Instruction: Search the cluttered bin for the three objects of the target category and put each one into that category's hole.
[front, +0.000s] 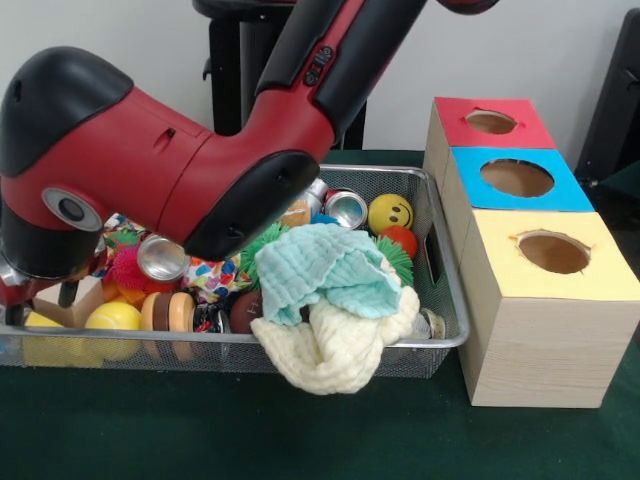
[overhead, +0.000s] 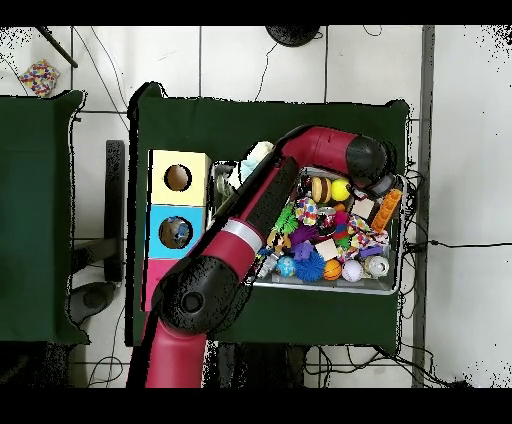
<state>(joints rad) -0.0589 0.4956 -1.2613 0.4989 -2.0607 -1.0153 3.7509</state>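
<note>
Red arm (front: 200, 150) low over wire bin (front: 445, 300), gripper open, silver can (front: 162, 258) lying sideways, open end toward seven o'clock.

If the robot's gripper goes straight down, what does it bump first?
Probably toys in the bin. The gripper points down at the bin's end, near a wooden block and a yellow ball. The arm hides which of them comes first.
</note>
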